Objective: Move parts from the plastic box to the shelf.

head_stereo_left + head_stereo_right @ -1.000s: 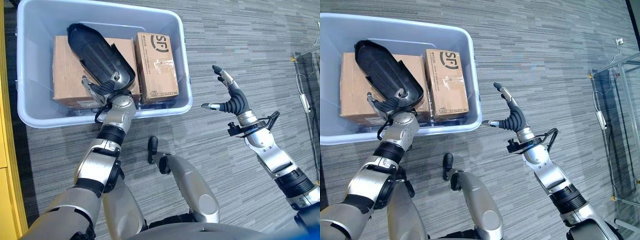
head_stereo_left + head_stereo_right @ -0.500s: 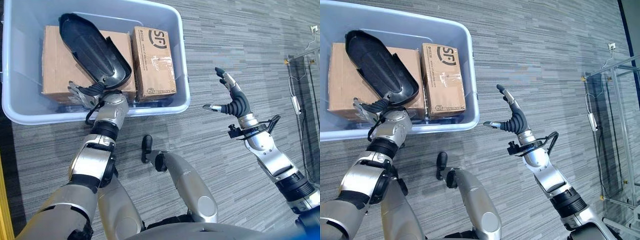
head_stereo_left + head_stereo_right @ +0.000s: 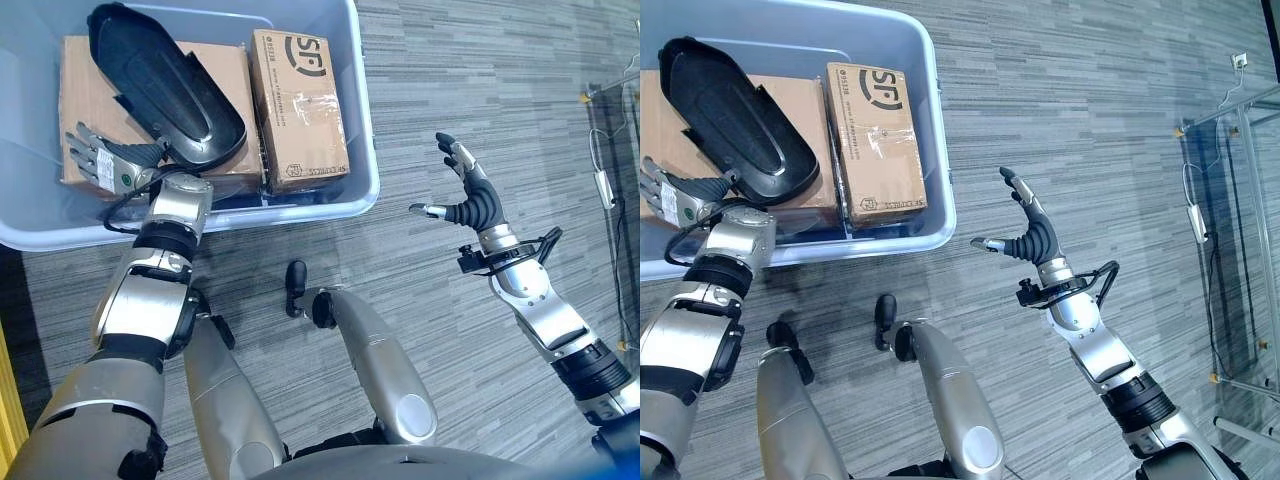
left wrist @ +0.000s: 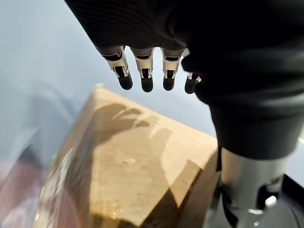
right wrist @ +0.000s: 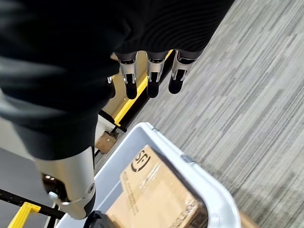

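- Grey striped carpet (image 3: 480, 60) under my rig; pale blue plastic box (image 3: 362, 120) sits on it at my front left.
- Black part (image 3: 160, 85) lies in the box on top of a wide carton (image 3: 75, 100), long axis diagonal, narrow end toward the far left corner, broad end toward me.
- Narrow carton (image 3: 298, 110) lies just right of the part, long axis running away from me, against the box's right wall.
- My left hand (image 3: 100, 160) hovers over the wide carton's near left edge, fingers straight and spread, holding nothing, just beside the part's near end.
- My right hand (image 3: 1028, 232) is raised over carpet, well right of the box, fingers extended, empty.
- Clear stand (image 3: 1230, 200) at far right.
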`<state>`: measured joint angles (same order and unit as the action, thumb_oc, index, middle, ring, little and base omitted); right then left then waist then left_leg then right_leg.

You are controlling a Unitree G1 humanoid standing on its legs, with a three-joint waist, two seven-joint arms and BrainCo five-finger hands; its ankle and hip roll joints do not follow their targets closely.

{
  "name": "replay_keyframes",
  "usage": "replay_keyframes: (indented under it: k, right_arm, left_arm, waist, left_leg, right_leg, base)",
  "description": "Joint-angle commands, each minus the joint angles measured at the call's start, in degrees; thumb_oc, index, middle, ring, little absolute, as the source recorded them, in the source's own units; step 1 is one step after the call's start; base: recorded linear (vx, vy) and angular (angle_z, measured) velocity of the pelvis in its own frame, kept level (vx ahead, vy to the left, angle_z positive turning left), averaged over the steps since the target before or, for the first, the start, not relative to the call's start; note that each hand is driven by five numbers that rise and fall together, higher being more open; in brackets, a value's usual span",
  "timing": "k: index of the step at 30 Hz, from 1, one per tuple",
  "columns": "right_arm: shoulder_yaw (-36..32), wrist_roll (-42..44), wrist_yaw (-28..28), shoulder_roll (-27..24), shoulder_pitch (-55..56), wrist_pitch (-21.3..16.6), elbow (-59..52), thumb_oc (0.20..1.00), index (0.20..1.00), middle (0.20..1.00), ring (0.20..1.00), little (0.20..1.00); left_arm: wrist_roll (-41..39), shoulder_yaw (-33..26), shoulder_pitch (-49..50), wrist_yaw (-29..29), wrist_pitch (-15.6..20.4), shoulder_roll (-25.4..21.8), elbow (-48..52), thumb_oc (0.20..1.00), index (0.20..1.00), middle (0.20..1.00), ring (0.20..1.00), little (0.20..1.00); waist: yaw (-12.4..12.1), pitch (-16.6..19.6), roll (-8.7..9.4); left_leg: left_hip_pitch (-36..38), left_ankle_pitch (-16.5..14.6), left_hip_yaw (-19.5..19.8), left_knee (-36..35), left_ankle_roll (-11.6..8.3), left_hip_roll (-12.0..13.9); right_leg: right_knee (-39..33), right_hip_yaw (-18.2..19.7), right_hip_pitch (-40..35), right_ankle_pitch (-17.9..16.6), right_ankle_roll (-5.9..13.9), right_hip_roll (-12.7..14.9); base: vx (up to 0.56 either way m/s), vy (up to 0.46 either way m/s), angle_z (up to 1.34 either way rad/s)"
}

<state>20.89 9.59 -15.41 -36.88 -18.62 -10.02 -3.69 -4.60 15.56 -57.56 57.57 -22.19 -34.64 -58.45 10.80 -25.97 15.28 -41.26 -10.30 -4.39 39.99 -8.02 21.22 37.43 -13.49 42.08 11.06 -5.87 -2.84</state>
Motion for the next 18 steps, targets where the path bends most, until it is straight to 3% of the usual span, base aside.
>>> replay_keyframes:
  k: [1,3,10,12,18]
  right_arm:
    - [-3.2,2.0,-0.6,-2.1,-0.7,-1.6,-5.5,1.0,1.0,1.0,1.0,1.0]
    - [-2.9,1.8,-0.5,-2.5,-0.8,-2.0,-4.7,1.0,1.0,1.0,1.0,1.0]
    - [-1.5,-0.6,-2.5,-1.8,-2.2,-2.0,-2.7,1.0,1.0,1.0,1.0,1.0]
    - [-1.4,-1.1,-2.8,-1.4,-2.6,-1.5,-2.5,1.0,1.0,1.0,1.0,1.0]
    - [-1.7,-2.9,-3.2,0.7,-3.4,1.4,-3.9,1.0,1.0,1.0,1.0,1.0]
  left_arm:
    - [7.7,2.5,-3.4,-2.5,-1.7,-3.8,1.3,1.0,1.0,1.0,1.0,1.0]
    - [9.4,3.7,-3.3,-3.6,-1.9,-4.4,1.0,1.0,1.0,1.0,1.0,1.0]
    - [2.7,4.7,-3.2,-5.1,0.1,-2.1,0.6,1.0,1.0,1.0,1.0,1.0]
    - [0.7,4.0,-3.6,-5.6,2.5,-0.6,0.3,1.0,1.0,1.0,1.0,1.0]
    - [-25.6,-3.5,-2.9,-6.3,15.0,6.4,0.1,1.0,1.0,1.0,1.0,1.0]
  waist:
    - [-0.5,-3.8,2.04]
    - [-0.2,-3.8,1.34]
    - [0.3,-3.8,0.04]
    - [0.6,-3.8,0.04]
    - [1.4,-3.8,0.37]
  left_leg:
    - [-0.9,5.1,2.2,2.1,1.41,3.0]
    - [-0.8,5.3,1.8,1.9,1.51,2.8]
    - [-1.5,6.5,1.1,1.7,1.35,2.3]
    - [-1.7,6.7,0.8,1.7,1.31,2.2]
    - [-1.9,7.6,0.7,0.6,0.5,2.4]
  right_leg:
    - [4.5,2.8,-2.1,0.5,7.65,4.3]
    - [5.1,3.2,-1.4,0.9,7.54,4.5]
    - [6.4,4.3,0.6,1.6,7.44,5.2]
    - [6.8,4.4,1.2,1.7,7.42,5.3]
    - [6.1,4.7,1.8,1.8,7.7,4.9]
  base:
    - [0.02,0.055,-0.1]
    - [0.02,0.051,-0.1]
    - [0.0,0.02,-0.06]
    - [0.0,-0.008,-0.04]
    - [0.0,-0.046,0.02]
